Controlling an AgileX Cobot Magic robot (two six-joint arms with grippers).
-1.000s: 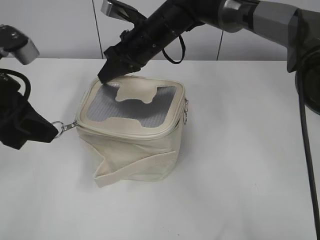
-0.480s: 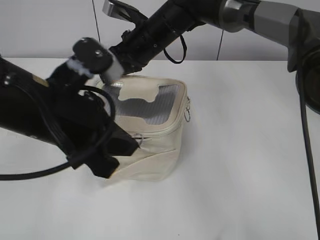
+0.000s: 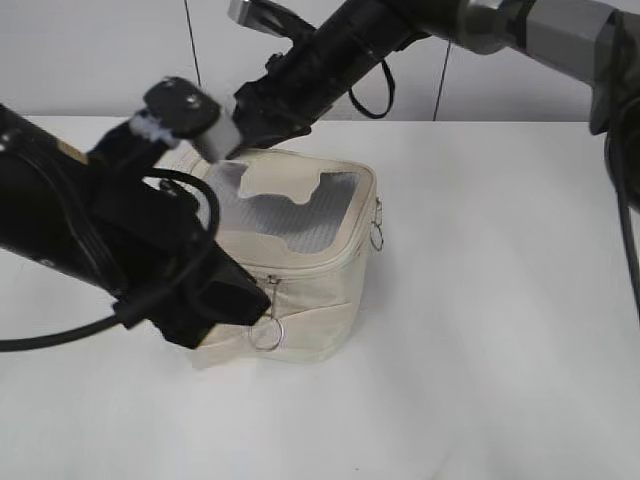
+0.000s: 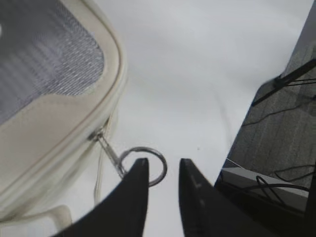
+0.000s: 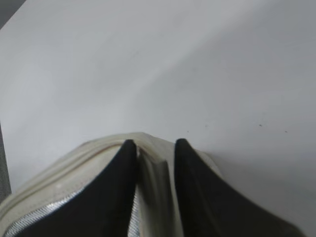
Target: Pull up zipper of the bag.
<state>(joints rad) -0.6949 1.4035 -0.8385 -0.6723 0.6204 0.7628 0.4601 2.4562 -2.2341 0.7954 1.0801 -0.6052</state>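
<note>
Bag (image 3: pixel 300 290) is soft; my right end effector (image 5: pixel 154 148) is open at its rear rim. Left end effector (image 4: pixel 163 168) slightly open, empty, at the ring pull (image 4: pixel 143 165).

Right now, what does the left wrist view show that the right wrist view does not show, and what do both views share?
Only the left wrist view shows a small silver slider with its round ring pull hanging from the zipper line, the left gripper slightly open beside that ring, and the grey mesh window. Only the right wrist view shows the right gripper open around a rim corner of the lid. Both show the boxy cream fabric bag on the white table.
</note>
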